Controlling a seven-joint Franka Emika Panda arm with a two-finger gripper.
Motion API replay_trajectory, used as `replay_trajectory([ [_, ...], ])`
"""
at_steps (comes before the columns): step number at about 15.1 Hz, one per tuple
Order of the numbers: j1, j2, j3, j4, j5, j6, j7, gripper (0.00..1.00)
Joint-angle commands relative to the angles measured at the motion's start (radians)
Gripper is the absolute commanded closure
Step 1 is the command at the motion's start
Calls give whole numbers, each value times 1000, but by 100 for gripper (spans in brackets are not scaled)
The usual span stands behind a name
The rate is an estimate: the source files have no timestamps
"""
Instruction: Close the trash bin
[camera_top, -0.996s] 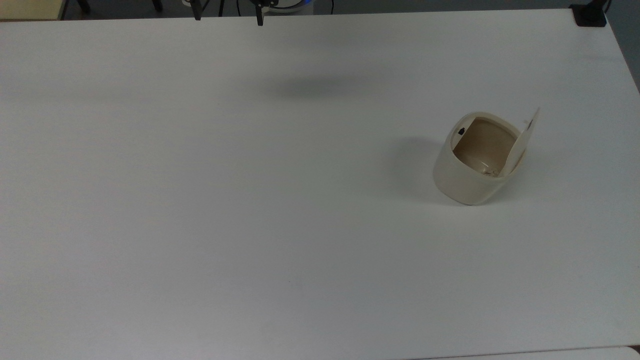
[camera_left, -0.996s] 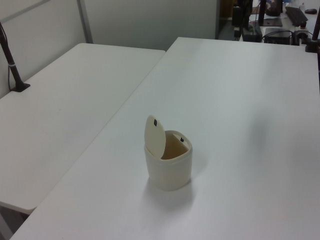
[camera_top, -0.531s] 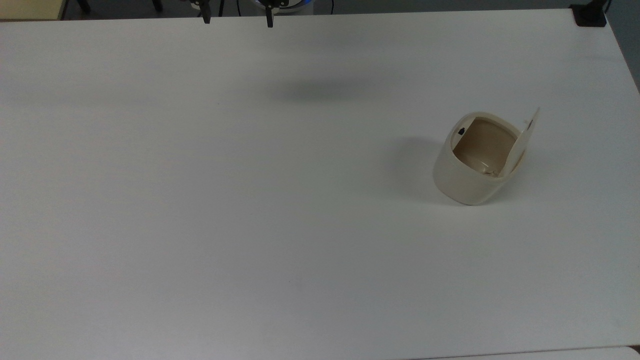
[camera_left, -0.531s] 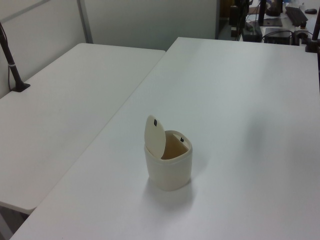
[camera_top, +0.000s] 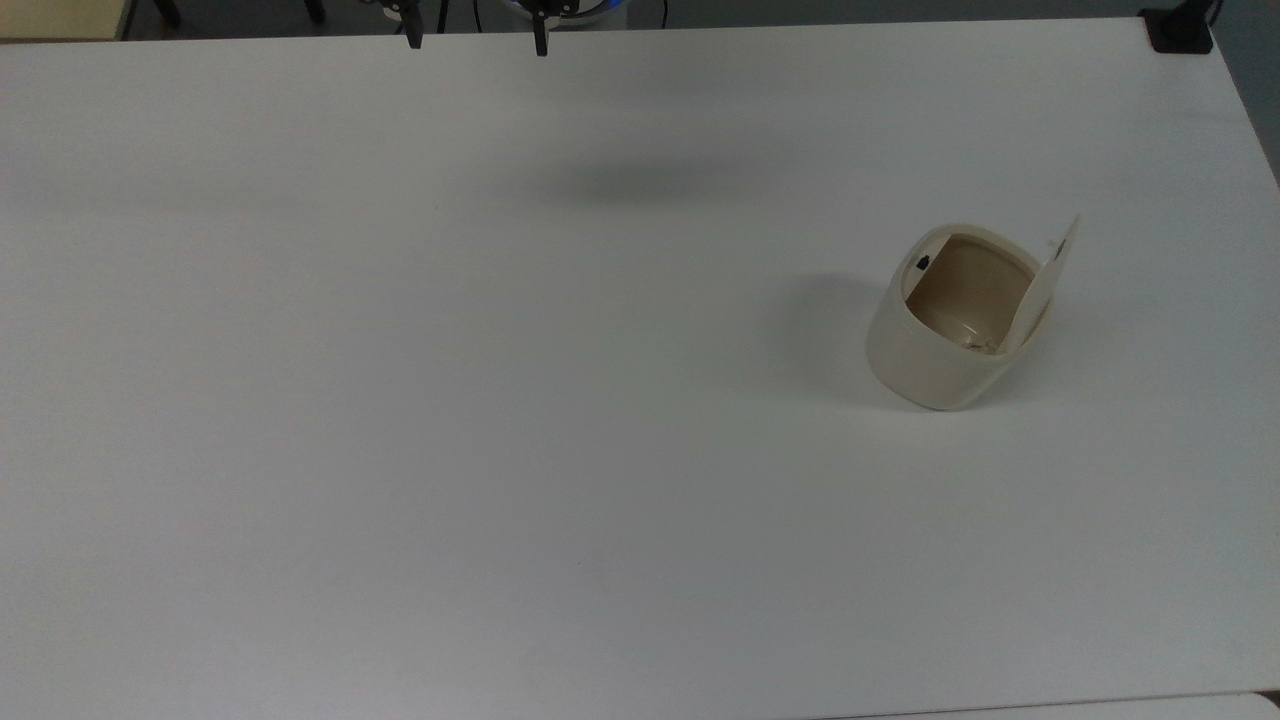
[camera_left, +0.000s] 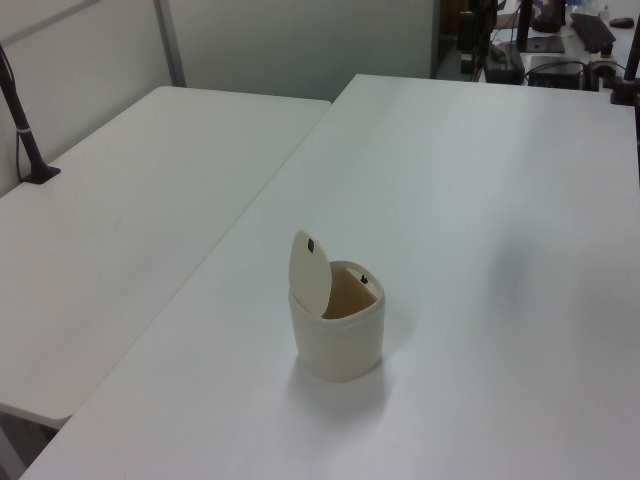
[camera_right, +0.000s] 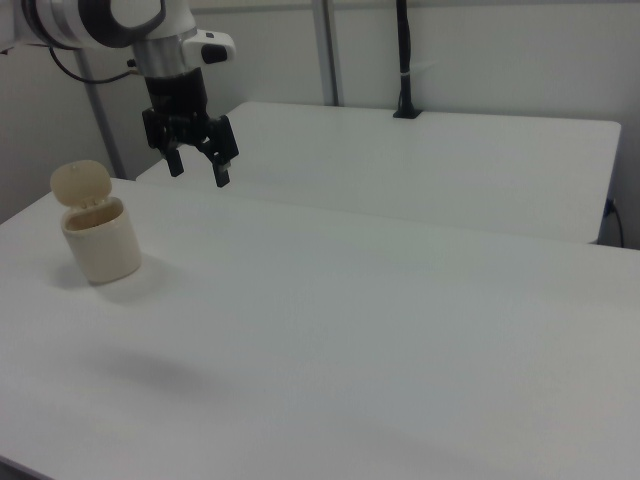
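The small rounded-square plastic trash bin (camera_top: 935, 362) is cream-white outside, plain and unpatterned, with a tan-brown interior (camera_top: 968, 290). Its flat hinged lid (camera_left: 310, 272) is the same cream, carrying a tiny dark mark at 12 o'clock on its face. A small black button (camera_top: 921, 264) sits at the rim. The broad smooth table (camera_top: 420, 400) is uniform white with soft grey shadows. The two-finger gripper (camera_right: 199, 166) is black, mounted on a white arm (camera_right: 110, 20) banded with dark grey.
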Motion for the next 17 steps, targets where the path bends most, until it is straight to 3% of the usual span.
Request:
replay_trajectory([
  [1,-3,8,-16,16,9,-8,-42,0],
  [6,-28,8,-30,16,2,-39,-86,0],
  [9,-28,19,-30,16,-35,-54,-276,0],
  [14,-40,19,-32,16,-26,-45,-314,0],
  [17,-37,19,-30,15,-24,-53,-401,6],
])
